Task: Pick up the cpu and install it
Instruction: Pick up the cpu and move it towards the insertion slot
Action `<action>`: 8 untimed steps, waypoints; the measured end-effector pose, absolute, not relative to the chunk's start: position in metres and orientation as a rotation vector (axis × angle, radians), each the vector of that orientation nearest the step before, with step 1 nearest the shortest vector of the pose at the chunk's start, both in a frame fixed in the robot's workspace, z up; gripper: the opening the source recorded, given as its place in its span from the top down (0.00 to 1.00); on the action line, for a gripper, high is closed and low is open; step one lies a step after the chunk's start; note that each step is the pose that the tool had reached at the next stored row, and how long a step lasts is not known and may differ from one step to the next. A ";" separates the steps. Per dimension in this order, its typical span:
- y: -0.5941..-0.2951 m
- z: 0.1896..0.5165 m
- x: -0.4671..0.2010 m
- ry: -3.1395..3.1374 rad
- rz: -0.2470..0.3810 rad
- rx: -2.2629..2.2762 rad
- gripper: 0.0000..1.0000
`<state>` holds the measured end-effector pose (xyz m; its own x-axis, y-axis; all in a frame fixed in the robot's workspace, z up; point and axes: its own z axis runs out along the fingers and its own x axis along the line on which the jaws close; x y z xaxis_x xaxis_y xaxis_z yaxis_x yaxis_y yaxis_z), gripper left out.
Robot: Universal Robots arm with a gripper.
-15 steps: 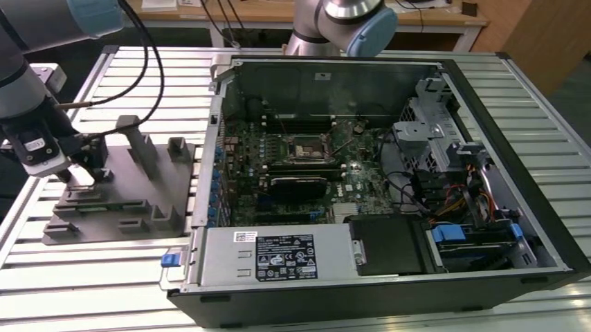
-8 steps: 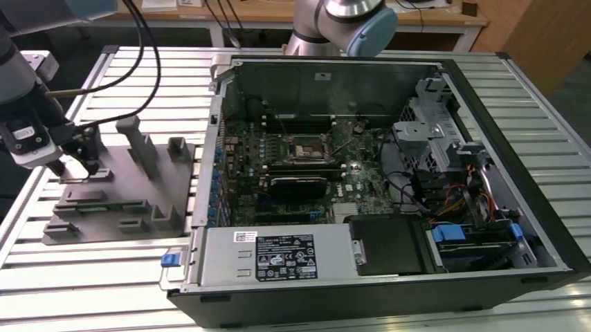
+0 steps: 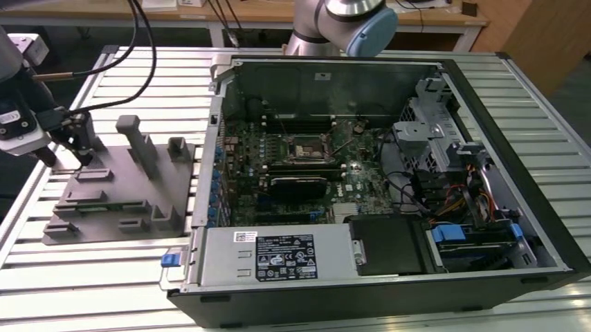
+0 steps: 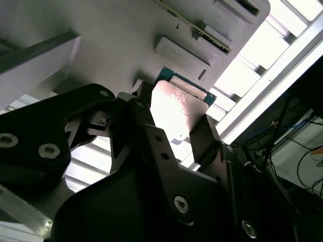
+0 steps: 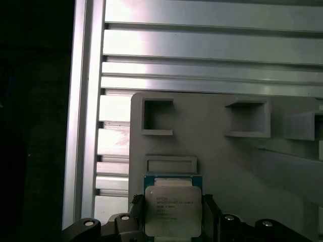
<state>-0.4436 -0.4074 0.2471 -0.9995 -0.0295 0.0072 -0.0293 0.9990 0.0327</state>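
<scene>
The cpu [image 5: 172,212], a thin square chip with a pale metal top and green rim, sits between my gripper's [image 5: 172,207] two dark fingers, which press on its opposite edges. In the second wrist view the cpu [image 4: 176,106] shines between the same fingers, the gripper [image 4: 174,121] shut on it. In the exterior view my gripper [image 3: 66,158] hangs over the far corner of the grey fixture block [image 3: 111,200], at that view's left. Whether the chip still rests on the block I cannot tell. The dark motherboard socket [image 3: 305,147] lies inside the open computer case [image 3: 480,104].
Tall posts [image 3: 138,142] rise from the fixture block close beside my fingers. The block [image 5: 227,151] has several shallow square pockets. The slatted aluminium table [image 3: 74,277] runs under everything. Cables, a drive cage [image 3: 434,131] and a power supply [image 3: 277,256] crowd the case.
</scene>
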 end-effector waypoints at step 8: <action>-0.408 0.254 -0.444 -3.133 -0.063 0.046 0.46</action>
